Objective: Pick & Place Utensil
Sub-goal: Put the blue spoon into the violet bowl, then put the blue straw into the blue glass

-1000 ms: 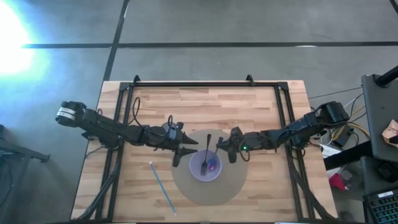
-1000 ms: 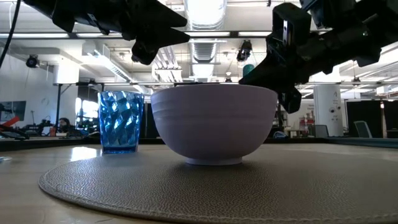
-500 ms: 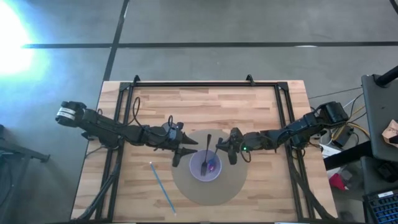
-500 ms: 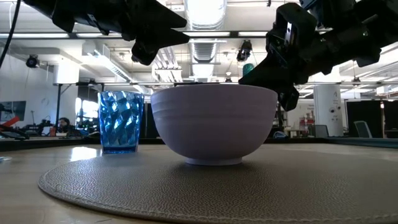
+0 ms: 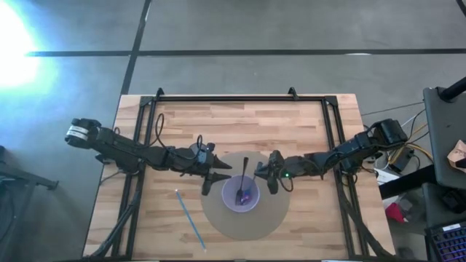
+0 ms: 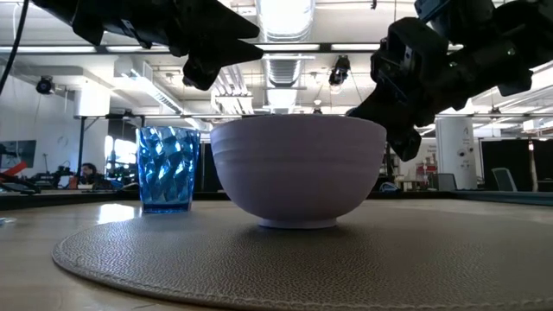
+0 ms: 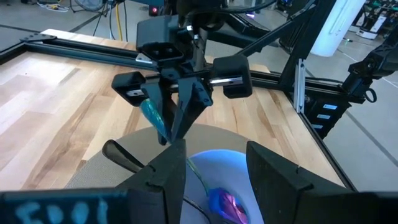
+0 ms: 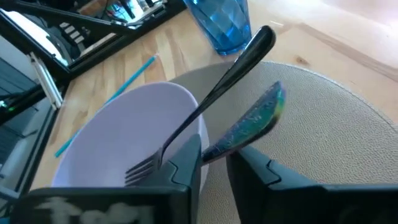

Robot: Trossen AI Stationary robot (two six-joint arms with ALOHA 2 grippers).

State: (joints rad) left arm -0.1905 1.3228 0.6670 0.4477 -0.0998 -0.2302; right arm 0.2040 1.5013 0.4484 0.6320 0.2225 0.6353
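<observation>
While iridescent teal utensil [image 8: 252, 127] slants over bowl [image 8: 118, 134], right fingers [image 8: 214, 162] opening around it; left fingers [image 7: 208, 163] parted.

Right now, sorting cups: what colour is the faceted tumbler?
Blue tumbler, clearest in the low view.

A lavender bowl [image 8: 118, 137] sits on a round grey mat [image 8: 323, 143], a dark fork [image 8: 205, 106] leaning in it, tines down inside and handle angled out over the rim. Between the right gripper's [image 8: 214, 163] two dark fingers [image 8: 186, 165], an iridescent blue-green utensil [image 8: 252, 124] slants beside the bowl. Behind stand a blue tumbler [image 8: 224, 22] and a blue straw [image 8: 102, 106] lying on the wooden table [image 8: 348, 56].
</observation>
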